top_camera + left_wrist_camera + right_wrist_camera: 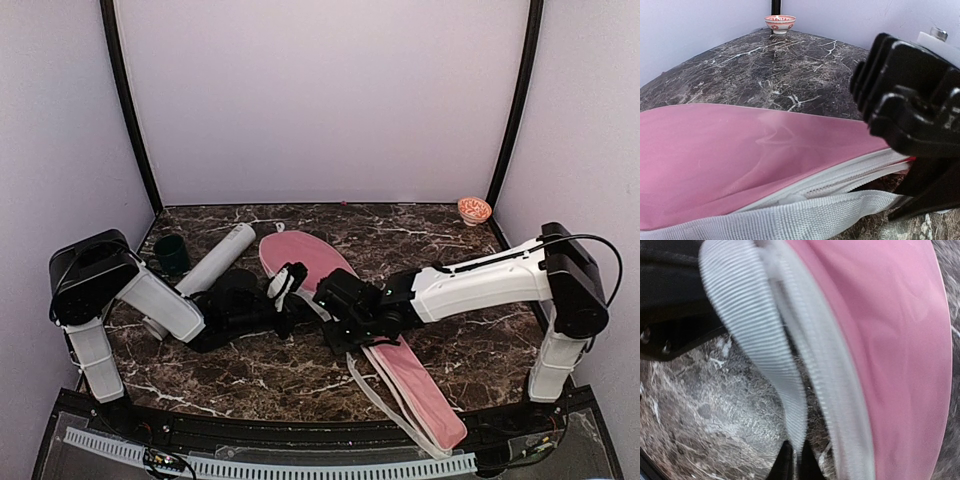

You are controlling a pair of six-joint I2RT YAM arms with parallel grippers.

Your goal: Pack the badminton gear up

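The cover (305, 258) lies slantwise across the middle of the table (480, 340), and both arms meet at its upper half, along the side with the zip. No racket or shuttlecock shows, so whether they are inside the cover I cannot tell. The tube (218, 262) lies just left of the cover, outside it.

The right fingers (787, 462) stand nearly together, and the lower end of the grey strap (760, 340) runs down between their tips. They look to be pinching it, close beside the cover's zip edge (840, 175). The left fingers (285, 288) are pressed together at the cover's left edge, where something pale sits at them. Whether they pin fabric or strap I cannot make out.

The step in hand seems to be the cover's opening: one arm steadies it while the other takes the strap. The zip edge looks parted in the left wrist view, so the closing is probably not done. The next move likely calls for a firm hold on the strap, the cover kept flat and taut, then finding the zip pull, which I cannot see. The cup (170, 255) left of the tube and the bowl (474, 208) far right of the cover should be left alone.
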